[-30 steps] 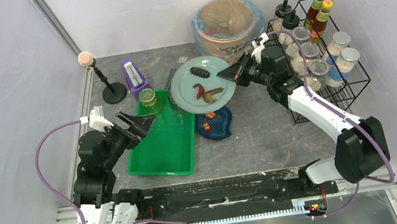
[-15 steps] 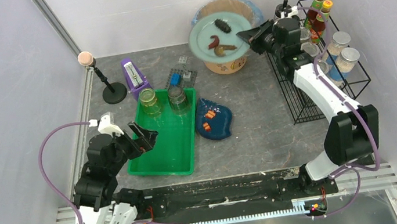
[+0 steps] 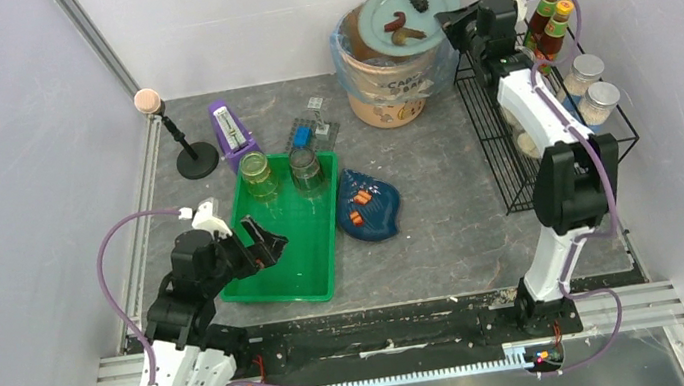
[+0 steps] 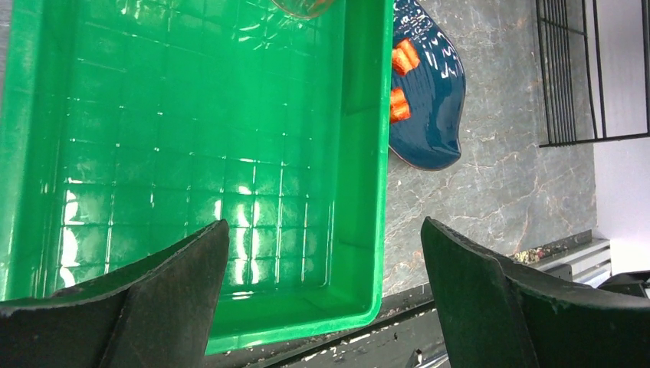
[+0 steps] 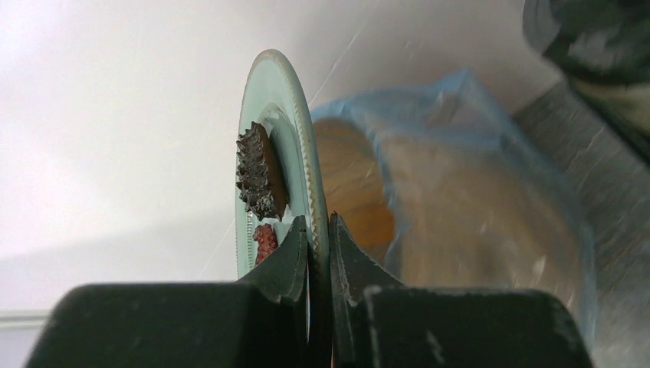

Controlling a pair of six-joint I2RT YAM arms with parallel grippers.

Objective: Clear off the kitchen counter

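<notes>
My right gripper (image 3: 448, 25) is shut on the rim of a pale green plate (image 3: 412, 9) and holds it high over the brown bin (image 3: 389, 70) with a blue liner. In the right wrist view the plate (image 5: 304, 146) is edge-on between the jaws, with a dark spiky food piece (image 5: 257, 172) and a red piece (image 5: 264, 240) on it. My left gripper (image 3: 259, 243) is open and empty over the near end of the green tray (image 3: 301, 249). The kitchen counter (image 3: 441, 209) is dark grey stone-look. A dark blue dish (image 3: 367, 208) with orange pieces lies on it.
Two glass jars (image 3: 257, 172) stand at the tray's far end. A purple metronome (image 3: 230, 130), a microphone stand (image 3: 179, 140) and a small grey block model (image 3: 311, 132) are at the back left. A black wire rack (image 3: 549, 113) with jars and sauce bottles is at the right.
My right gripper has carried the plate back and right to above the bin. My left gripper has come down lower over the tray.
</notes>
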